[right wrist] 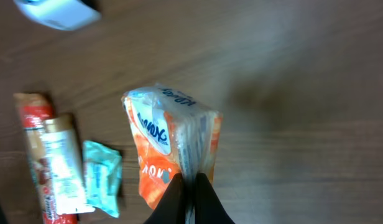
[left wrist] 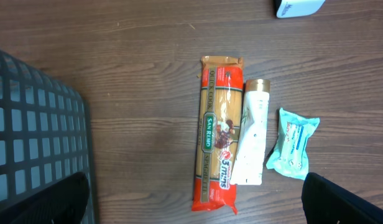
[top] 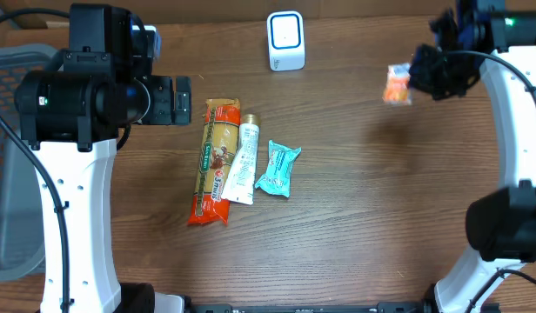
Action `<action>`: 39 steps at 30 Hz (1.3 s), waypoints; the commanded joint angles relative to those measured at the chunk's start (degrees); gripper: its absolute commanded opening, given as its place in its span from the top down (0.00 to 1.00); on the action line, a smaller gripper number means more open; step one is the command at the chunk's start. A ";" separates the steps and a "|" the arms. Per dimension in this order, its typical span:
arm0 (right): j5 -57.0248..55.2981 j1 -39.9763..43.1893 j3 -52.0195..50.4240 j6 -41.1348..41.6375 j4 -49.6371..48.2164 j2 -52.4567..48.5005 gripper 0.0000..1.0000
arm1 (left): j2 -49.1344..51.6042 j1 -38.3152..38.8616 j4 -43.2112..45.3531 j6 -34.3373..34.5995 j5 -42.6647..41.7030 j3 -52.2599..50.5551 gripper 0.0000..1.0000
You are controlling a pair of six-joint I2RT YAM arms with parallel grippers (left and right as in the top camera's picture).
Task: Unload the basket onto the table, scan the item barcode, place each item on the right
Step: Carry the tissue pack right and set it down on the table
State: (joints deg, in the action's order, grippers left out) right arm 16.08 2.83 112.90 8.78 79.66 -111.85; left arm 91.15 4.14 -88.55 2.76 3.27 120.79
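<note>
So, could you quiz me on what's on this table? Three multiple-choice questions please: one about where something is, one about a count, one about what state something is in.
1. The white tube with a gold cap lies:
A. between the long orange pasta packet and the small teal packet
B. alone at the table's edge
C. in a claw

2. How many packages lie side by side in the middle of the wooden table?
A. one
B. six
C. three

3. The orange-and-white tissue pack is:
A. lying flat on the table
B. pinched in the shut right claw, off the table
C. resting on the pasta packet

Answers:
1 A: from overhead, the tube has a packet on each side.
2 C: pasta, tube and teal packet make three.
3 B: the wrist view shows the claw tips closed on the pack's lower edge.
</note>
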 commanded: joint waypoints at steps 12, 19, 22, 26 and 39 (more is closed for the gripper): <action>5.70 15.39 -32.44 12.68 -25.16 0.59 0.96 | 0.35 0.37 0.09 -1.09 0.11 0.44 0.00; 5.64 19.39 -33.57 15.26 -28.55 0.59 0.96 | 0.35 0.37 0.09 -1.09 0.11 0.44 0.00; 5.42 19.37 -33.57 14.93 -27.82 0.59 0.75 | 0.35 0.37 0.09 -1.09 0.11 0.44 0.00; 4.83 19.32 -33.55 13.68 -26.71 0.59 0.69 | 0.35 0.37 0.09 -1.09 0.11 0.44 0.01; 7.67 18.38 -32.41 6.69 -23.30 0.74 0.64 | 0.35 0.37 0.09 -1.09 0.11 0.44 0.00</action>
State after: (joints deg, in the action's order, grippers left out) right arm 21.63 22.22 79.72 18.81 55.68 -112.03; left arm 91.15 4.14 -88.55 2.76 3.27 120.79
